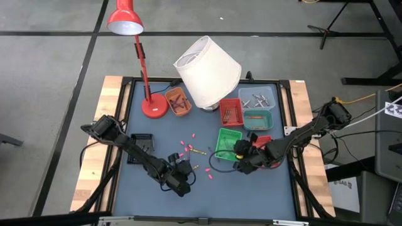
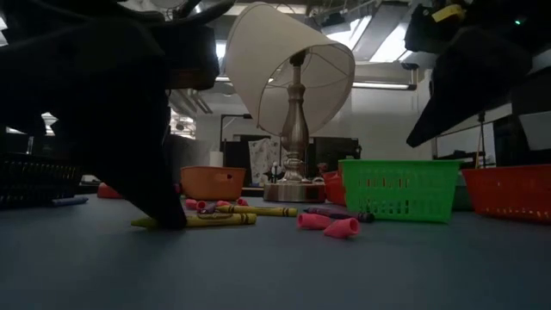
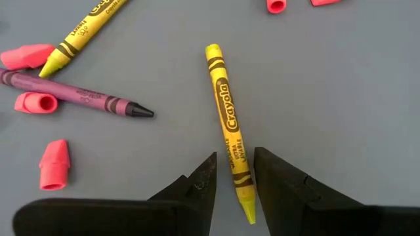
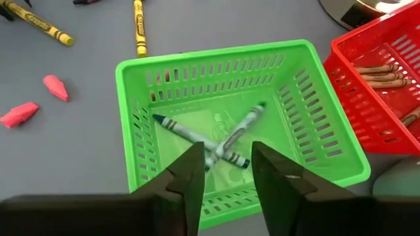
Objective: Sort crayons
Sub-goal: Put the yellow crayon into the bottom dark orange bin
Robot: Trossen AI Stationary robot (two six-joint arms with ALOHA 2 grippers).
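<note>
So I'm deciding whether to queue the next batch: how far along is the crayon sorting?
Partly done. The green basket holds two crossed green crayons, and the red basket has some too. The right gripper hovers open above the green one. The left gripper straddles a yellow crayon without closing. A purple crayon, another yellow one and pink pieces remain loose.
</note>
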